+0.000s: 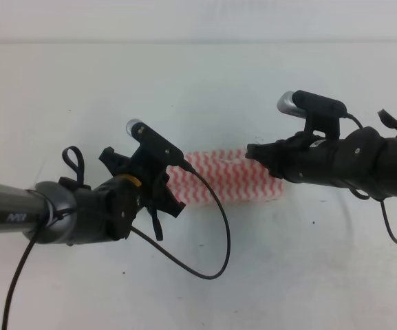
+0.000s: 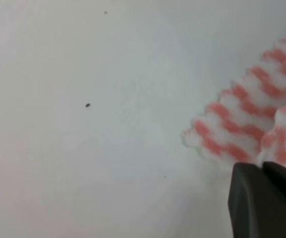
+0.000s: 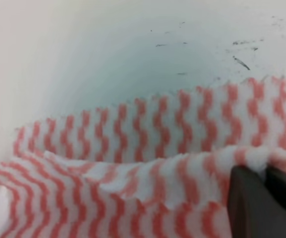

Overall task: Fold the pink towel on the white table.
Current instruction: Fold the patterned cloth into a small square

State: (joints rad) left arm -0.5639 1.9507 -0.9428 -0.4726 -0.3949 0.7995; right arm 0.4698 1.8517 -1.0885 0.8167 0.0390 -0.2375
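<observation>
We see little beyond a broad, plain white flat surface [image 1: 205, 82] filling nearly every view, its far edge meeting a paler, faintly grey-white band of wall [image 1: 198, 19] along the top of the exterior high view. The light falls soft and even from above, leaving only weak, blurred shadows on the white. Up close we find small dark specks [image 2: 87, 105] and a scatter of thin dark scuff marks [image 3: 240, 61] on that surface.
</observation>
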